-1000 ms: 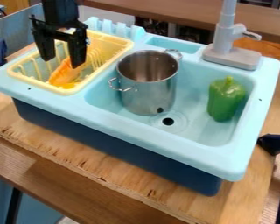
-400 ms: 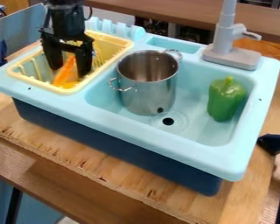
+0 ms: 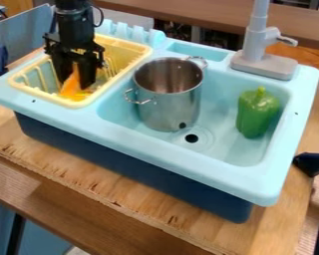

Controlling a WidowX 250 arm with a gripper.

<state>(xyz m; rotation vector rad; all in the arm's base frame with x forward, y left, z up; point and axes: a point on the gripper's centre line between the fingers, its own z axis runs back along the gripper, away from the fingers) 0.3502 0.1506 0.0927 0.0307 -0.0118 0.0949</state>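
Jaws parted and pointing down, the gripper (image 3: pixel 74 82) hangs low inside the yellow rack (image 3: pixel 76 103), with the orange piece (image 3: pixel 70 88) showing between its tips. Whether either side presses on the piece, I cannot tell. The piece lies near the rack's front end, and its shape looks thin and slanting, so a good grip would likely need the tips well down on either side, centred on its thicker part, before closing gently and evenly. Closing too high could let it slip or tip. The rack's wires are near, so the tips should keep off them. Any lift is best straight up until clear of the rim, away from the pot (image 3: pixel 167 107) beside the rack in the sink (image 3: pixel 182 162).
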